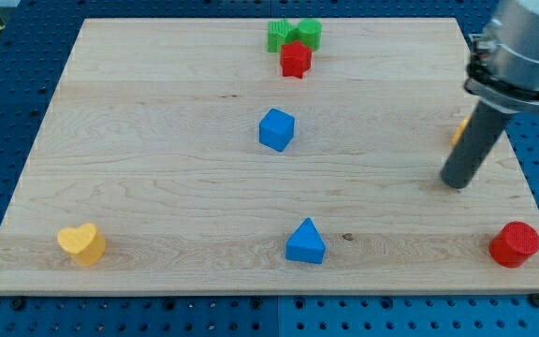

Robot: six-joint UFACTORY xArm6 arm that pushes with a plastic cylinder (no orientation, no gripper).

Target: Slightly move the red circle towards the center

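Red circle [515, 244] on wooden board [157, 178], blue pegboard [7, 94] around.

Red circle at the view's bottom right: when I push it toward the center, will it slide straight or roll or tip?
The red circle looks like a short cylinder standing on its flat end, so it should slide rather than roll or tip. Its round side may slip sideways off my tip if contact is off-center. It sits close to the board edge, so push inward only.
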